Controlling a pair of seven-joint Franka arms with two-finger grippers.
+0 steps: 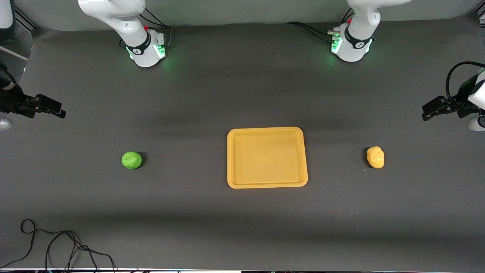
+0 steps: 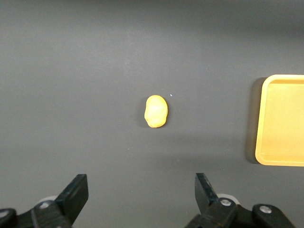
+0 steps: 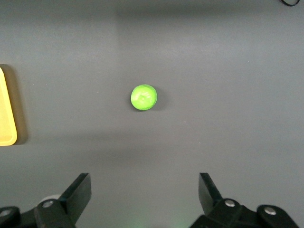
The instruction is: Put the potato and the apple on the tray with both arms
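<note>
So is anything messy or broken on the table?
No, nothing stands out. The tray lies flat and bare, the apple and potato sit whole on the table either side of it, and the left gripper and right gripper wait open.

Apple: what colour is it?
Bright green, slightly mottled; the apple shows best in the right wrist view.
</note>
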